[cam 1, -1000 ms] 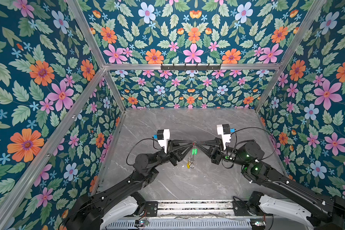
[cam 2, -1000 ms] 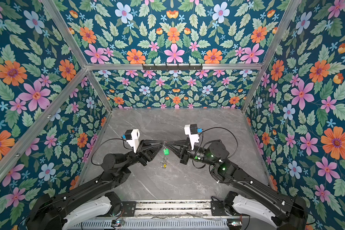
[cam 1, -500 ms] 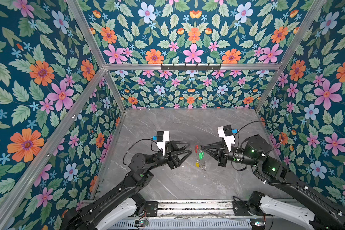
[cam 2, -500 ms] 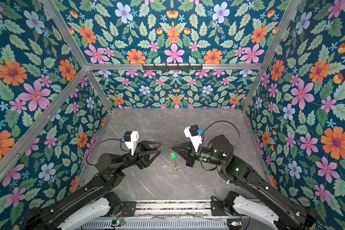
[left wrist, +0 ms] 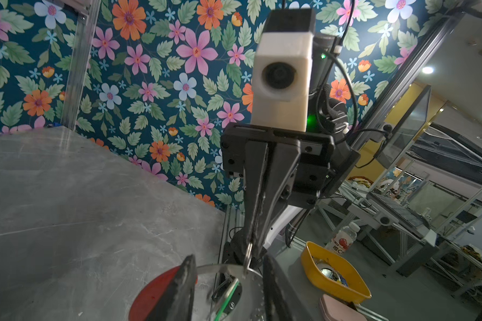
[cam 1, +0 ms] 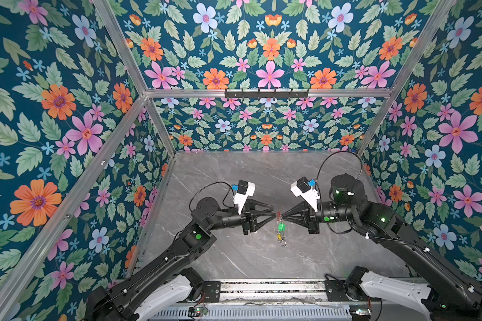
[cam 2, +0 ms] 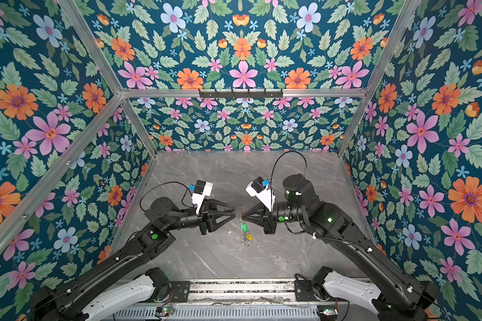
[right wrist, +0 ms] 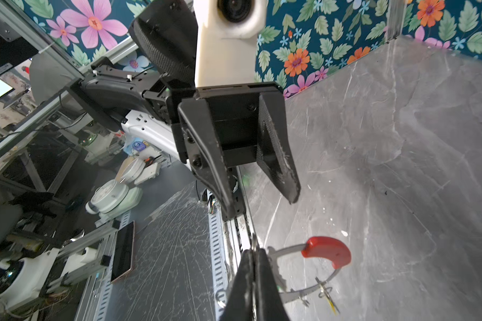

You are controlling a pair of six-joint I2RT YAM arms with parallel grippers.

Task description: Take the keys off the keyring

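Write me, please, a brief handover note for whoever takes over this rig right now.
Right end effector: shut on the keyring, holding it above the table.
Left end effector: open, tips close beside the keyring, gripping nothing.
Keys: one green-tagged, one yellow-tagged, both hanging from the keyring below the right end effector.
Done: keyring gripped and held up.
Left: both keys to take off; none removed yet.

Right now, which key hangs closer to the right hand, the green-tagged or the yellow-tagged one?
The green-tagged key: it hangs just under the right hand, while the yellow-tagged key dangles lower down.
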